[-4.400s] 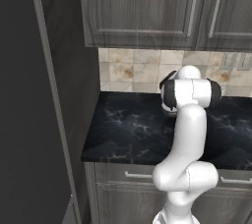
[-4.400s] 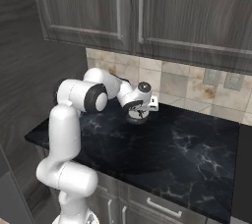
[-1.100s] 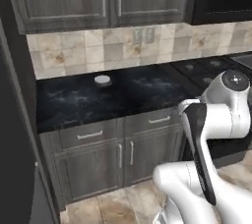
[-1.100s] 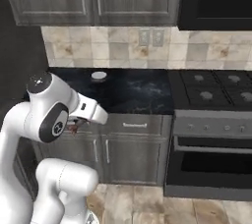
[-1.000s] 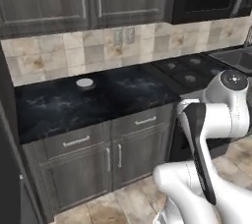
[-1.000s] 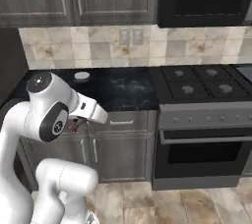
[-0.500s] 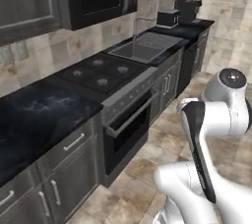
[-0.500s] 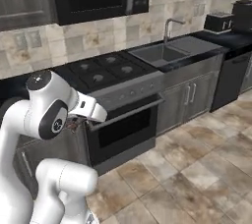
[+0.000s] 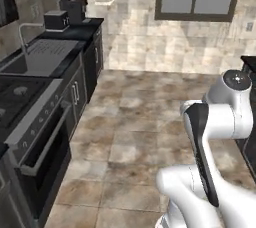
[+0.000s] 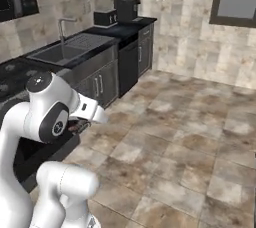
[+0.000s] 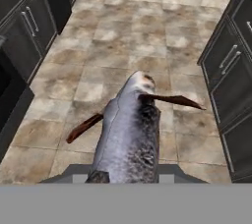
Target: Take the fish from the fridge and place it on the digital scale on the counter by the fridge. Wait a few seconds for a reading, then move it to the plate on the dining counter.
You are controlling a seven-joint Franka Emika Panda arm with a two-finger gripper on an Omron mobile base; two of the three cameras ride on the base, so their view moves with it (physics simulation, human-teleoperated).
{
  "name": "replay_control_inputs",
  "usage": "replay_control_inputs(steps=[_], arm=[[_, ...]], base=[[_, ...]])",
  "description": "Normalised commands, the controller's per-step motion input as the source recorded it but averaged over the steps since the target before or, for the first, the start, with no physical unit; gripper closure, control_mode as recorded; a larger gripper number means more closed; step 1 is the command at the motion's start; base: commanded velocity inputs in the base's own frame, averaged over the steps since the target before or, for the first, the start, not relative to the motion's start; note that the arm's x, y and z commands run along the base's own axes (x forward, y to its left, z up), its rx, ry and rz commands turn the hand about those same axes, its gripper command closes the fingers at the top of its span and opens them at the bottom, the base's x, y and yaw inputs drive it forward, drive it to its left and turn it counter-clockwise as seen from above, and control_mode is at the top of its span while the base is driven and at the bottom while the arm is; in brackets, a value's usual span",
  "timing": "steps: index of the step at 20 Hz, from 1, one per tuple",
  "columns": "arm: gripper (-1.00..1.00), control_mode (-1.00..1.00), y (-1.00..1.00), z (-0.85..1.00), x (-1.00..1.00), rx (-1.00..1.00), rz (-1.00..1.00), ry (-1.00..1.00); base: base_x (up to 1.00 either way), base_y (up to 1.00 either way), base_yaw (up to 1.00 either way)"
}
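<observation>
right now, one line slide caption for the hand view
Grey fish held in the hand, carried above the tiled kitchen floor.

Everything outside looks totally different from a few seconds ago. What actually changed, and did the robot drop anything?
The base turned: the views swung away from the short counter and its scale, past the stove and sink, to open tiled floor. That is the cameras moving, not the furniture. The arm drew back from over the counter and folded close to its body. Nothing was dropped: the fish sits in the gripper now.

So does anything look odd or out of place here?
Only the fish: it hangs in the tool over the tiled kitchen floor, away from any counter. Nothing looks spilled or broken.
</observation>
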Motion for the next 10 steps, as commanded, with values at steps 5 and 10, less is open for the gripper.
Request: replay_control_inputs(steps=[5, 10], arm=[[1.00, 1.00, 0.00, 0.00, 0.00, 0.00, 0.00, 0.00], [1.00, 1.00, 0.00, 0.00, 0.00, 0.00, 0.00, 0.00]], base=[[0.64, -0.44, -0.56], [1.00, -0.02, -0.39]])
